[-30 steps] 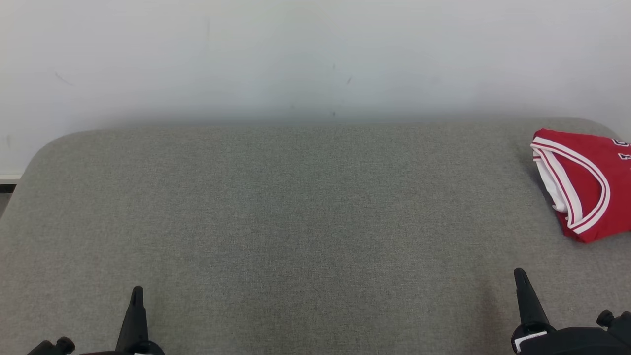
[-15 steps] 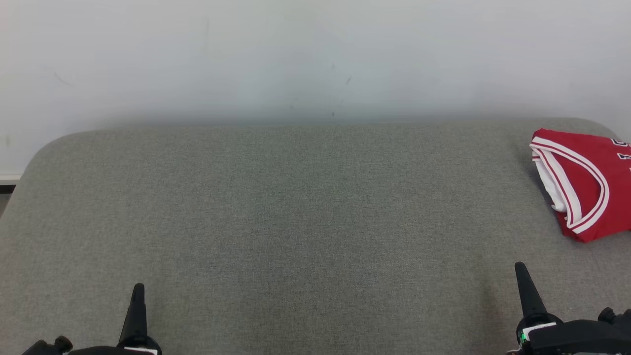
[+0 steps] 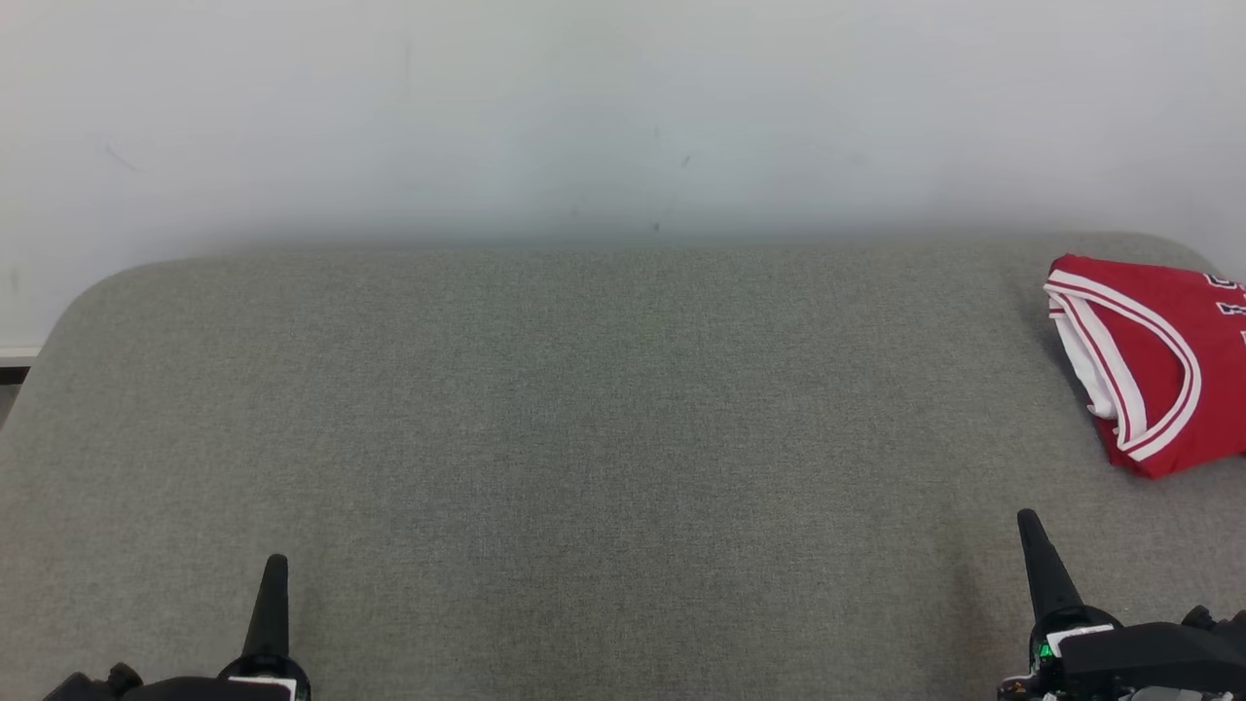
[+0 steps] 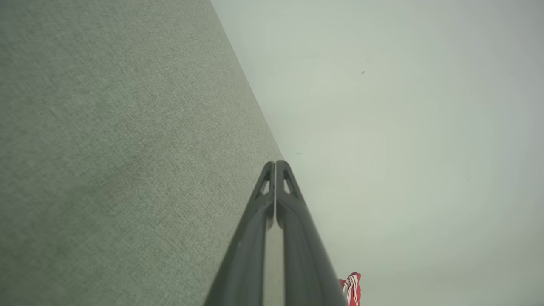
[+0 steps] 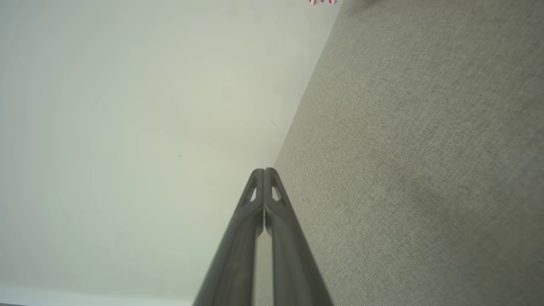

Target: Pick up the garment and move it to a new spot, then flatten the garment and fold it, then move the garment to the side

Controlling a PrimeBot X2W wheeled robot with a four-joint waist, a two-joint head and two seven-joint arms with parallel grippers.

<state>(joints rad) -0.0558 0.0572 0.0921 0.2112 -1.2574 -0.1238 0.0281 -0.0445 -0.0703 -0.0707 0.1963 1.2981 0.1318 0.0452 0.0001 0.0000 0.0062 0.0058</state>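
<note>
The garment point(image 3: 1158, 360) is a red jersey with white trim, folded and lying at the far right of the grey padded surface point(image 3: 584, 438); its right part is cut off by the frame edge. A red and white sliver of the garment point(image 4: 352, 289) shows at the bottom of the left wrist view, and the garment point(image 5: 323, 1) peeks in at the top of the right wrist view. My left gripper point(image 3: 274, 570) stands shut at the lower left, holding nothing. My right gripper point(image 3: 1028, 524) stands shut at the lower right, a short way in front of the jersey. Both pairs of fingers point(image 4: 275, 166) point(image 5: 264, 173) are pressed together.
A pale wall point(image 3: 623, 107) rises right behind the surface's rounded far edge. At the far left a strip of floor and skirting point(image 3: 15, 365) shows past the surface's corner.
Both grippers have crept slightly forward, their tips a little higher in the head view. The jersey has not moved.
</note>
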